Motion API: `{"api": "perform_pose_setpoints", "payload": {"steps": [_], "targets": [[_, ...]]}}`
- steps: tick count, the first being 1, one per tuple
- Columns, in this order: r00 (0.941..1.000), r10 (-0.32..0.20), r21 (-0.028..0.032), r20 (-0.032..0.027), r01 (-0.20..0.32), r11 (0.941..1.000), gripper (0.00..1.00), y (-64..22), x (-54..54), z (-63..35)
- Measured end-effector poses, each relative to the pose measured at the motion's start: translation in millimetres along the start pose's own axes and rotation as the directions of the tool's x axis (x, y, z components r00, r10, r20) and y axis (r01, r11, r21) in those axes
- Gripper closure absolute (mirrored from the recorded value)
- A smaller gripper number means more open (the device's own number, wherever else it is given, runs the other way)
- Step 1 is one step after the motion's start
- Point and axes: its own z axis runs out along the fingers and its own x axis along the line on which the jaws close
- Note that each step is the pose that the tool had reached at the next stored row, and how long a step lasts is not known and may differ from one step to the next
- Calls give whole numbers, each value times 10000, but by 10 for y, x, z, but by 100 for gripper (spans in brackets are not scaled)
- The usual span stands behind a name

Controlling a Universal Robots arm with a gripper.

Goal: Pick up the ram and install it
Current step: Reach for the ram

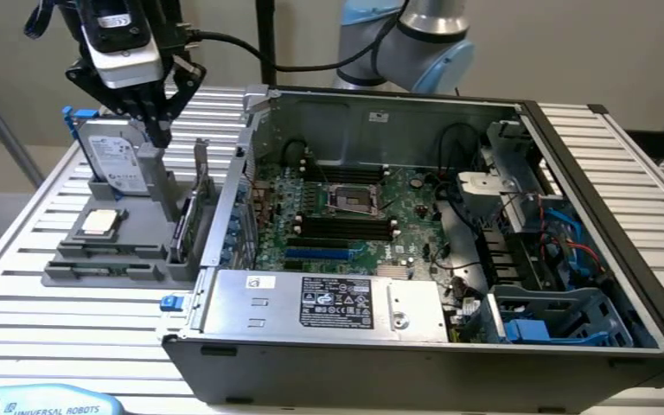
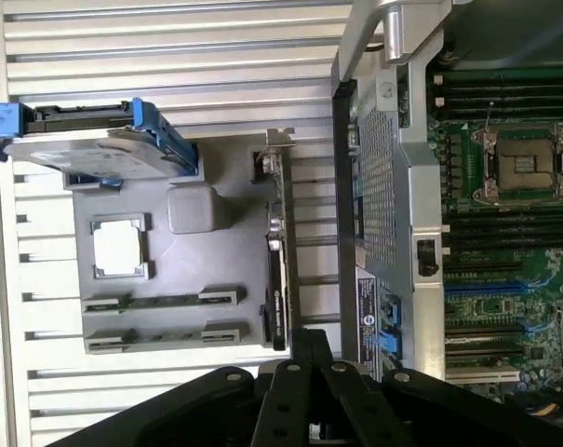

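My gripper [image 1: 162,137] hangs above the back of a grey parts tray [image 1: 65,275] at the exterior view's left, over a tall grey post [image 1: 159,186]. Its black fingers meet at the tips, shut with nothing between them; the wrist view shows the gripper [image 2: 311,343] the same way. Two long narrow holders [image 2: 160,300] lie at the tray's front. Each holds a thin dark strip seen edge-on, and I cannot tell if either is the ram. The long black memory slots [image 1: 338,226] sit on the green motherboard [image 1: 407,194] inside the open computer case [image 1: 424,363].
A hard drive in a blue frame [image 1: 115,151], a processor chip [image 1: 99,222] and an upright expansion card [image 1: 200,220] also stand on the tray. The case's metal wall [image 2: 393,177] rises just beside the tray. A slatted metal table [image 1: 67,337] carries everything.
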Motion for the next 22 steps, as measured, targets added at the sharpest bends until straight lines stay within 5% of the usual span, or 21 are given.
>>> {"api": "perform_pose_setpoints", "payload": {"steps": [22], "targets": [[10000,2,33,-31,-2,10000,89,-84,1003,230]]}}
